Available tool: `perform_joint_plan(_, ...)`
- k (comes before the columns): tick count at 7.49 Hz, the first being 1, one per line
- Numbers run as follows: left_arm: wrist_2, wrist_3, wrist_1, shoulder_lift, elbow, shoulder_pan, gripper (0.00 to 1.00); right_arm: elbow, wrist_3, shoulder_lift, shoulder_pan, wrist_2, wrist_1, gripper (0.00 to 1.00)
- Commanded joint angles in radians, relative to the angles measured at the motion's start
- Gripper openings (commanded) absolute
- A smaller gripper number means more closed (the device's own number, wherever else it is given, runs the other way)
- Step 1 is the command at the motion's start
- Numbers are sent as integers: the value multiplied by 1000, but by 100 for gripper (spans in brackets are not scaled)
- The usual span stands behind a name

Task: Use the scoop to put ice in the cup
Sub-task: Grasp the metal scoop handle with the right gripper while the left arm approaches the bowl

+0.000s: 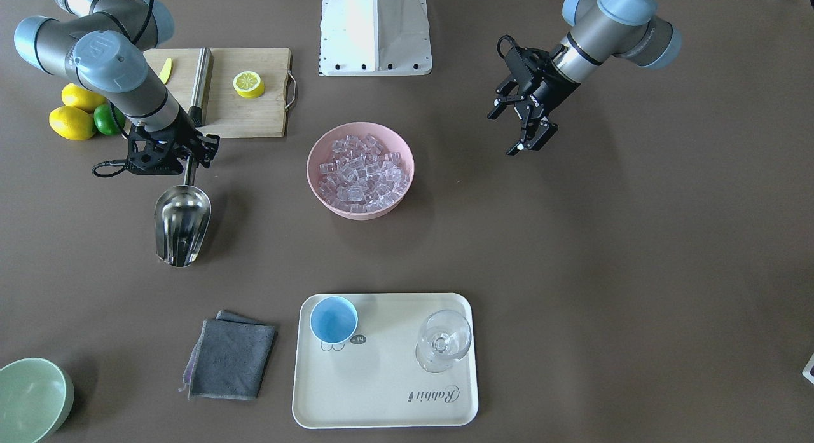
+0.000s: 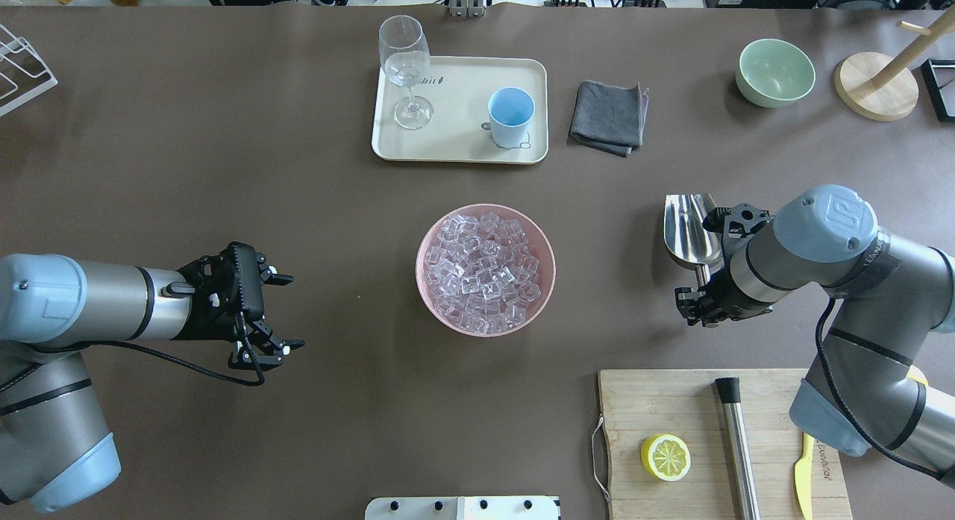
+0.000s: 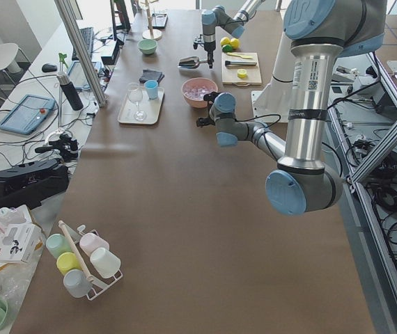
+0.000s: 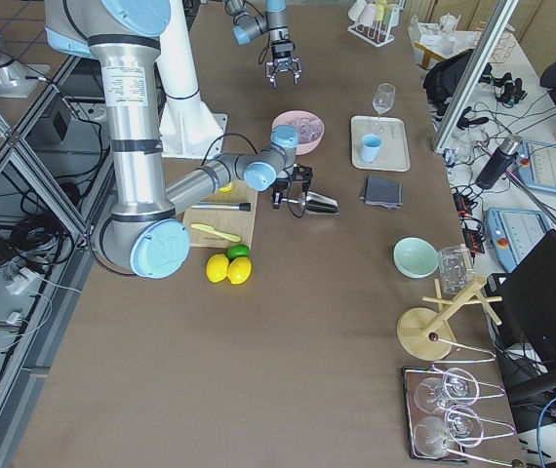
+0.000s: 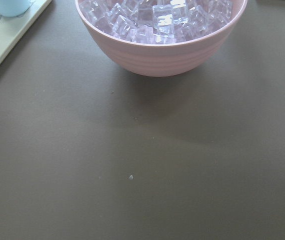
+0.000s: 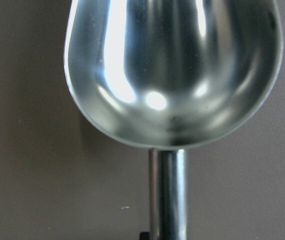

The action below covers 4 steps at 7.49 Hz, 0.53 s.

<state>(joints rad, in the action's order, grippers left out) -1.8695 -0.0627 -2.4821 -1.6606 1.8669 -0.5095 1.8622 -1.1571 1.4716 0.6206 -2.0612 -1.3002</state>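
Observation:
The steel scoop (image 1: 182,224) lies to the robot's right of the pink bowl, trough pointing away from the robot; it also shows in the overhead view (image 2: 690,233) and fills the right wrist view (image 6: 172,70). My right gripper (image 1: 189,165) points down over the thin handle (image 6: 167,195) and looks shut on it. The trough is empty. The ice (image 1: 361,173) is heaped in the pink bowl (image 2: 431,296). The light-blue cup (image 1: 333,320) stands empty on the cream tray (image 1: 381,398). My left gripper (image 2: 287,311) is open and empty, on the bowl's other side.
A clear stemmed glass (image 1: 443,341) stands on the tray. A grey cloth (image 1: 230,357) lies beside the tray, a pale green bowl (image 1: 28,398) farther out. A wooden board (image 1: 248,112) holds a lemon half, a steel rod and a yellow knife; lemons and a lime lie beside it.

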Motion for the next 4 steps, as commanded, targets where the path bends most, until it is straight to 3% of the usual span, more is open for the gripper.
perform_joint_plan(1, -60, -6, -15, -73, -73, 14, 98, 66, 77, 33, 37, 0, -23, 0)
perform_joint_plan(4, -50, 0, -124, -185, -216, 14, 98, 236, 270, 39, 138, 13, -218, 0)
